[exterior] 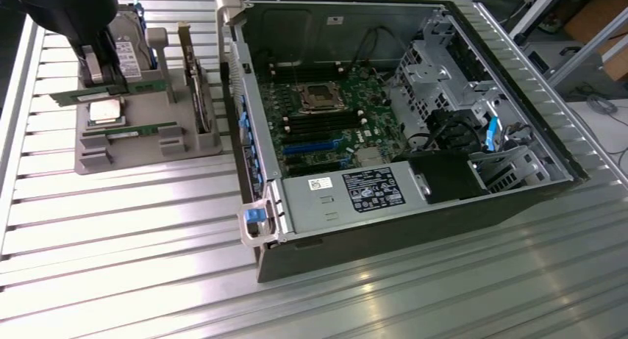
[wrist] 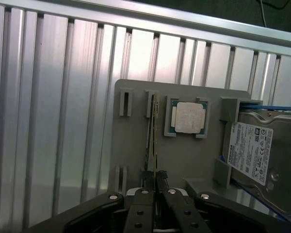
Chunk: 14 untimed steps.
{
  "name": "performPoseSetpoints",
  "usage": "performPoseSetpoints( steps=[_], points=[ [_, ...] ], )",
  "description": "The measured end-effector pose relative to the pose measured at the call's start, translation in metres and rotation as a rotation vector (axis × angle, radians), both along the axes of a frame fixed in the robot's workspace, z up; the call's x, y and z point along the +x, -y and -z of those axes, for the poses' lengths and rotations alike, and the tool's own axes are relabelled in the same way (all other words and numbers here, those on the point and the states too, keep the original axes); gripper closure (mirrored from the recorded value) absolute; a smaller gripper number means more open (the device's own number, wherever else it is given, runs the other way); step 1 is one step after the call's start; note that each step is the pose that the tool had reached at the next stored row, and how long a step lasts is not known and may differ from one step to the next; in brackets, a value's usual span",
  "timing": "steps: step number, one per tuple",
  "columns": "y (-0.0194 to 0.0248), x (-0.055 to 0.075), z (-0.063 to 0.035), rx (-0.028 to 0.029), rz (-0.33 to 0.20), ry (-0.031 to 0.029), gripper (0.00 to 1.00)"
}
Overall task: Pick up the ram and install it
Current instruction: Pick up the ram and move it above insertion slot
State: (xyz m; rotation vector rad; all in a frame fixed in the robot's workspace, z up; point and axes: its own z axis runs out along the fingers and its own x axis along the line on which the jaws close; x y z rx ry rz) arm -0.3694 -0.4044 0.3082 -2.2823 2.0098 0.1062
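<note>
Fingers (wrist: 139, 206) pinch the ram (wrist: 155, 131), for us a thin green strip, over a grey tray (wrist: 136, 155) on the ribbed desk (wrist: 63, 121).

The end effector (wrist: 155, 196) is black. The ram (wrist: 154, 136) between its fingers is green, apparently with dark chips. The tray (wrist: 133, 145) beneath is plain grey. Alongside: processor (wrist: 188, 118), silver on green; hard drive (wrist: 250, 150), silver, white label, black print. The bench (wrist: 53, 121) is ribbed silver.

Exterior view high over case (exterior: 393, 243) and tray (exterior: 132, 154), wrist view close above tray (wrist: 184, 155)
</note>
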Motion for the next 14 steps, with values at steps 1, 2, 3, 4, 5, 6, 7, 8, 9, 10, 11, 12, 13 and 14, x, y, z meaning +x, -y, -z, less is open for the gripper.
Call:
performPoseSetpoints(
  steps=[1, 2, 3, 4, 5, 6, 7, 8, 9, 10, 11, 12, 13, 14],
  points=[
    [0.0000, 0.0000, -0.0002, -0.0032, -0.001, 0.0000, 0.87],
    [0.0001, -0.0001, -0.0005, -0.0124, -0.003, -0.0001, 0.87],
    [0.0002, -0.0001, -0.0007, -0.0203, -0.006, -0.0001, 0.87],
    [0.0003, -0.0001, -0.0012, -0.0347, -0.010, 0.0001, 0.87],
    [0.0003, -0.0001, -0.0014, -0.0404, -0.013, 0.0000, 0.87],
    [0.0004, -0.0001, -0.0015, -0.0445, -0.014, 0.0001, 0.87],
    [0.0004, -0.0001, -0.0019, -0.0509, -0.017, 0.0000, 0.87],
    [0.0004, -0.0001, -0.0027, -0.0579, -0.019, 0.0000, 0.87],
    [0.0004, -0.0001, -0.0033, -0.0622, -0.021, 0.0001, 0.87],
    [0.0004, -0.0001, -0.0035, -0.0637, -0.022, 0.0001, 0.87],
    [0.0004, -0.0001, -0.0038, -0.0651, -0.023, 0.0000, 0.87],
    [0.0004, -0.0001, -0.0045, -0.0686, -0.024, 0.0001, 0.87],
    [0.0004, 0.0000, -0.0049, -0.0696, -0.024, 0.0001, 0.87],
    [0.0004, -0.0001, -0.0059, -0.0708, -0.025, 0.0000, 0.87]
  ],
)
